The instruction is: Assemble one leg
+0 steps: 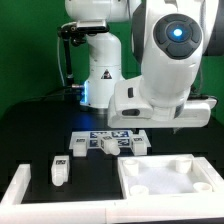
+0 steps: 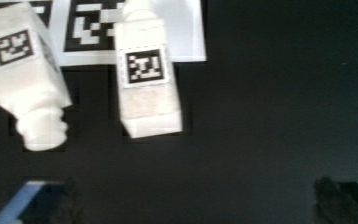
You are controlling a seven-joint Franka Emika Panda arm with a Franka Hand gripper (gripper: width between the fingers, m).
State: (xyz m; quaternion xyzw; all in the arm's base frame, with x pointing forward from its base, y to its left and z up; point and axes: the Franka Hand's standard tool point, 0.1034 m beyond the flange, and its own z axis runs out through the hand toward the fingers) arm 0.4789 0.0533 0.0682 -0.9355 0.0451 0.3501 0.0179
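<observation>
In the wrist view two white legs with black marker tags lie side by side on the black table. One leg (image 2: 151, 85) is square-ended; the other leg (image 2: 28, 88) ends in a rounded screw tip. My gripper (image 2: 194, 205) is open and empty above the table, short of both legs, with its dark fingertips (image 2: 43, 200) wide apart. In the exterior view the arm's white hand (image 1: 135, 105) hangs over white legs (image 1: 108, 146) near the table's middle; its fingers are hidden there. Another leg (image 1: 60, 170) lies alone towards the exterior view's left.
The marker board (image 2: 105, 25) lies just beyond the two legs. A large white square tabletop (image 1: 165, 180) lies at the front on the exterior view's right. A white bar (image 1: 15, 185) sits at the front left edge.
</observation>
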